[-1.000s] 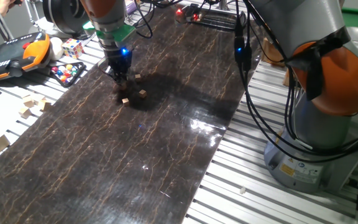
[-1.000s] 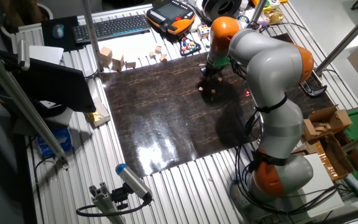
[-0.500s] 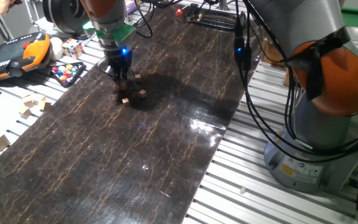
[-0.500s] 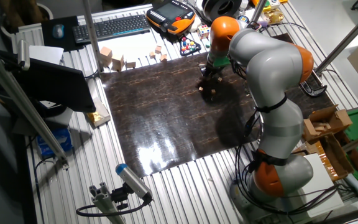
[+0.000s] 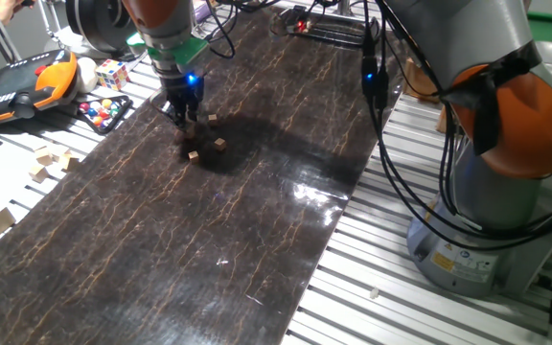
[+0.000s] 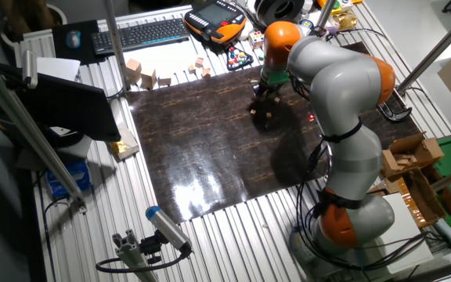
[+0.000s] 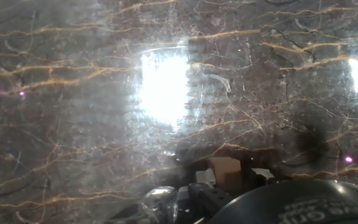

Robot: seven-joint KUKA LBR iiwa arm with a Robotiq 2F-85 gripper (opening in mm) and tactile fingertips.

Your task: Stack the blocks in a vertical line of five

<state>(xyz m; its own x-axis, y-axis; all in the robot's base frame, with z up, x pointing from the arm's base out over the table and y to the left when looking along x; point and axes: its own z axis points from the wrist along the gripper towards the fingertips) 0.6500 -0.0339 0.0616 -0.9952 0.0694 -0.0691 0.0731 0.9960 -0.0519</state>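
Note:
My gripper [image 5: 187, 122] hangs over the far left part of the dark marbled mat [image 5: 209, 220]. In the hand view a small tan block [image 7: 224, 167] sits between the fingertips [image 7: 205, 177], and the gripper is partly open. Three more tiny blocks lie on the mat close by: one [image 5: 213, 119] to the right of the fingers, one [image 5: 219, 145] and one [image 5: 193, 154] in front. A darker bit [image 5: 182, 135] in the shadow under the fingers may be another. The other fixed view shows the gripper [image 6: 261, 92] above the same small cluster of blocks [image 6: 265, 117].
Left of the mat lie a multicoloured puzzle cube [image 5: 112, 73], a tray of coloured balls [image 5: 103, 112], an orange teach pendant [image 5: 27, 81] and larger pale wooden blocks [image 5: 51, 163]. A keyboard [image 6: 143, 33] is behind. The robot base [image 5: 492, 192] and cables stand at the right.
The gripper has stayed at the same height above the mat. The loose blocks on the mat have not moved.

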